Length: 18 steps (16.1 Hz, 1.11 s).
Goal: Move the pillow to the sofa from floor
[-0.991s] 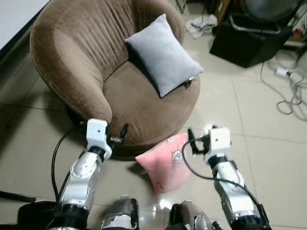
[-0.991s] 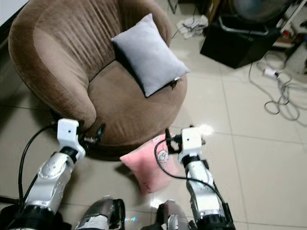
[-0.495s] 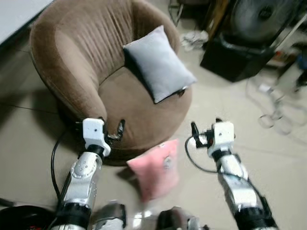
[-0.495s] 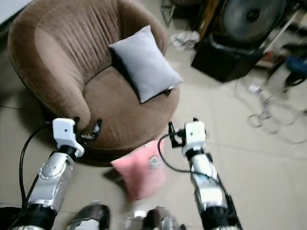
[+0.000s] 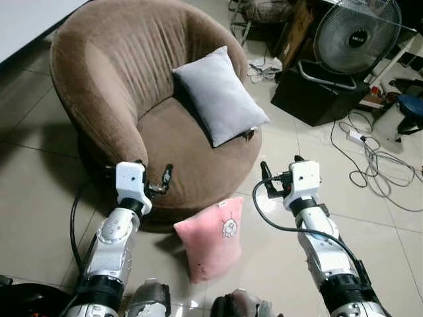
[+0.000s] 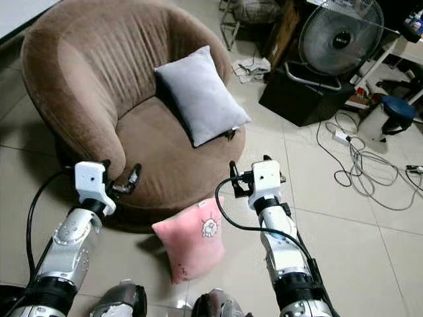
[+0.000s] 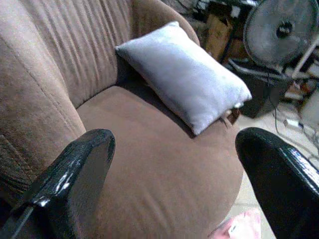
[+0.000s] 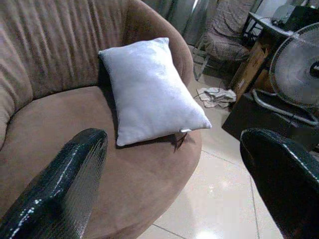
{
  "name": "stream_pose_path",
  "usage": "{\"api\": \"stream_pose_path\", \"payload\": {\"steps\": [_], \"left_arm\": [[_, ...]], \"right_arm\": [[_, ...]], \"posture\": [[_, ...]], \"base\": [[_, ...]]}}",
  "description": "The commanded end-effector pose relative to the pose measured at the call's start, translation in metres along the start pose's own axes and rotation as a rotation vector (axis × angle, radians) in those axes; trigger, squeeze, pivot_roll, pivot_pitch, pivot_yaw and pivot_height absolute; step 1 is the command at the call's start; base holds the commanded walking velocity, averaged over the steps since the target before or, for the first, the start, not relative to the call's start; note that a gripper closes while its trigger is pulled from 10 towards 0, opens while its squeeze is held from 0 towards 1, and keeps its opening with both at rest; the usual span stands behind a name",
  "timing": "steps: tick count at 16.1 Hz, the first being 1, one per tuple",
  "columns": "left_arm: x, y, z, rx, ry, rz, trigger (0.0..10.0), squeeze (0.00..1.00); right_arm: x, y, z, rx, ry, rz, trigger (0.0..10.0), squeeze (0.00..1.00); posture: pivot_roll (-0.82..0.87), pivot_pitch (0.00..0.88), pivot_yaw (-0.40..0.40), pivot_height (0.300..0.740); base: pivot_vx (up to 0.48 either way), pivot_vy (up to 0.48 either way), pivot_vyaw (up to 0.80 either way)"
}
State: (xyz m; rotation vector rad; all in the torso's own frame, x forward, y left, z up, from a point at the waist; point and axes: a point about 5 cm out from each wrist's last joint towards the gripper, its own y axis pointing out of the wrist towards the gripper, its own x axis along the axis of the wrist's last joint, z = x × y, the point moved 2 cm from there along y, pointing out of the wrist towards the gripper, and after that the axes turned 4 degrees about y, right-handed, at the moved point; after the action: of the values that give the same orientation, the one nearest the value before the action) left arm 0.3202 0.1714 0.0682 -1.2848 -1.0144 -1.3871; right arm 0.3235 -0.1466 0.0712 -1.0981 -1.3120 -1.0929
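Note:
A pink pillow [image 5: 210, 238] with a small printed figure stands on the tiled floor, leaning against the front of the round brown sofa [image 5: 112, 79]. A grey pillow [image 5: 220, 96] lies on the sofa seat [image 7: 164, 164], also in the right wrist view [image 8: 149, 92]. My left gripper [image 5: 153, 177] hovers open over the sofa's front left edge, left of the pink pillow, fingers wide apart [image 7: 174, 142]. My right gripper [image 5: 279, 165] is open above the floor, up and to the right of the pink pillow, pointing at the sofa [image 8: 172, 144]. Neither holds anything.
A standing fan [image 5: 357, 36] and a black box [image 5: 317, 96] stand behind and right of the sofa. White cables [image 5: 383, 165] trail over the tiles at right, beside a blue-lidded container [image 5: 410, 109]. Cloth lies on the floor [image 5: 264, 66]. My feet [image 5: 152, 304] are just in front of the pink pillow.
The camera has lifted and steadied, so the fan and the container now show. The pink pillow stays on the floor. My right gripper sits farther from the pillow's corner than before.

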Motion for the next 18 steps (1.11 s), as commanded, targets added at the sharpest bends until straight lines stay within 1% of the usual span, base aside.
{"api": "stream_pose_path", "payload": {"steps": [1, 2, 6, 10, 16, 18], "left_arm": [[0.001, 0.004, -0.012, -0.057, 0.016, 0.003, 10.0, 1.00], [0.000, 0.005, -0.016, -0.078, 0.031, 0.008, 10.0, 1.00], [-0.004, 0.003, -0.023, -0.118, 0.047, 0.027, 10.0, 1.00], [-0.002, 0.003, -0.025, -0.146, 0.052, 0.024, 10.0, 1.00], [-0.003, 0.001, -0.017, -0.144, 0.067, 0.035, 10.0, 1.00], [-0.004, 0.001, -0.015, -0.142, 0.080, 0.052, 10.0, 1.00]], "right_arm": [[-0.011, -0.006, -0.005, -0.018, 0.010, 0.043, 10.0, 0.00], [-0.015, -0.008, -0.003, -0.014, 0.011, 0.059, 10.0, 0.00], [-0.015, -0.010, -0.007, -0.065, 0.025, 0.044, 10.0, 0.00], [-0.011, -0.007, -0.007, -0.093, 0.034, 0.024, 10.0, 0.00], [-0.015, -0.007, -0.002, -0.093, 0.045, 0.038, 10.0, 0.00], [-0.014, -0.007, 0.000, -0.091, 0.047, 0.035, 10.0, 0.00]], "posture": [[0.17, 0.089, -0.161, 0.695], [0.16, 0.094, -0.150, 0.695], [0.14, 0.111, -0.119, 0.695], [0.12, 0.115, -0.085, 0.695], [0.13, 0.130, -0.067, 0.695], [0.13, 0.135, -0.063, 0.695]], "base": [[0.000, 0.000, 0.00], [0.000, 0.000, 0.00], [0.000, 0.000, 0.00], [0.000, 0.000, 0.00], [0.000, 0.000, 0.00], [0.000, 0.000, 0.00]]}}
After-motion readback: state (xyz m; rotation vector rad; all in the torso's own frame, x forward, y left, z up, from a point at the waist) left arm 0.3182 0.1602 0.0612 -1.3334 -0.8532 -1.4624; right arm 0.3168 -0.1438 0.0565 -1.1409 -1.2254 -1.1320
